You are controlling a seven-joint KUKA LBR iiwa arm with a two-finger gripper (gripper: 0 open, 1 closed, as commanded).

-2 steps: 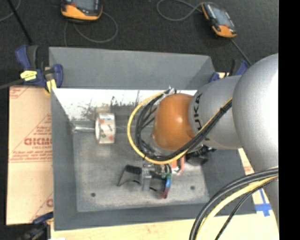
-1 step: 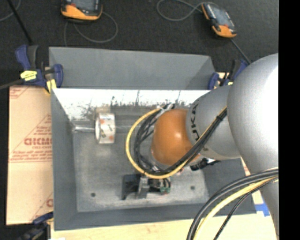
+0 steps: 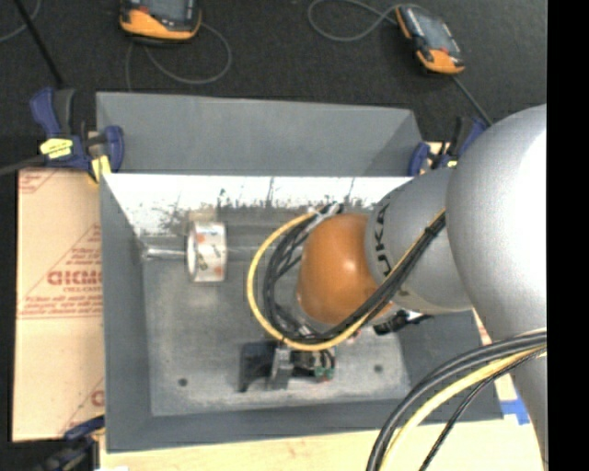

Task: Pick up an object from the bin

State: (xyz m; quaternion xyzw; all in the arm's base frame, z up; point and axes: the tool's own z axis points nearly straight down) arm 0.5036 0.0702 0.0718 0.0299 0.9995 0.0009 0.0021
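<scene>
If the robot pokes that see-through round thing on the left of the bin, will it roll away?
Probably. The see-through round thing seems to lie on its side, so a poke could roll it. It looks hollow, so it's likely light. Its shiny skin might be slippery.

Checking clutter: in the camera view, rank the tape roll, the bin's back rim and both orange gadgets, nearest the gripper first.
1. Tape roll, up-left of the gripper.
2. Back rim, beyond the roll.
3. Top-left orange gadget and top-right orange gadget, outside the bin: too close to call.
</scene>
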